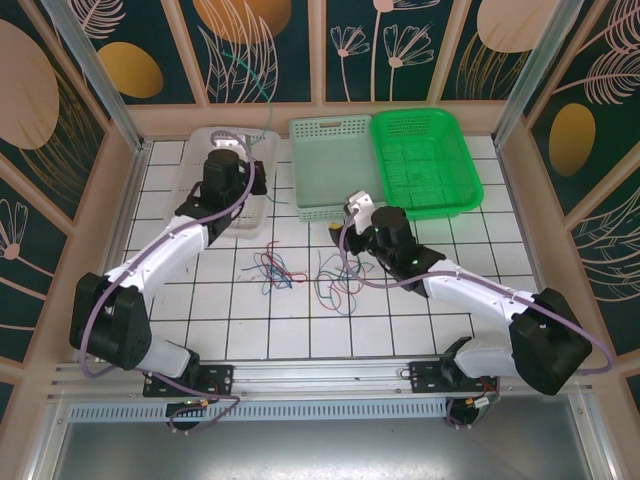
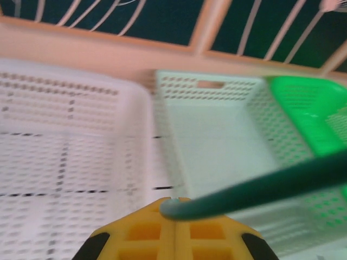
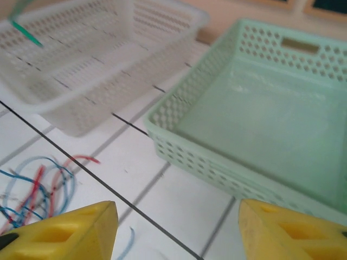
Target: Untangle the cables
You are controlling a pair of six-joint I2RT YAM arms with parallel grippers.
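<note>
Two limp, featherlight heaps of cables [image 1: 275, 268] are lying mid-tabletop; the left gripper [image 2: 174, 214] is pinching the green cable [image 2: 260, 187] by its tip, the right gripper [image 3: 176, 227] gaping empty.

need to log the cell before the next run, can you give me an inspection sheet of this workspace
surface: white tiled table, dark grid lines
job's things: loose tangles of thin red, blue and green wires lying on the tiles; one thin green wire lifted over the translucent white plastic basket
clutter: pale mint perforated basket and bright green perforated basket side by side, nothing seen inside
grippers: left gripper shut on the thin green wire; right gripper open, holding nothing, beside the pale mint perforated basket
cables: lilac-grey arm cables run along both arms
surroundings: dark leaf-patterned wall panels on three sides
</note>
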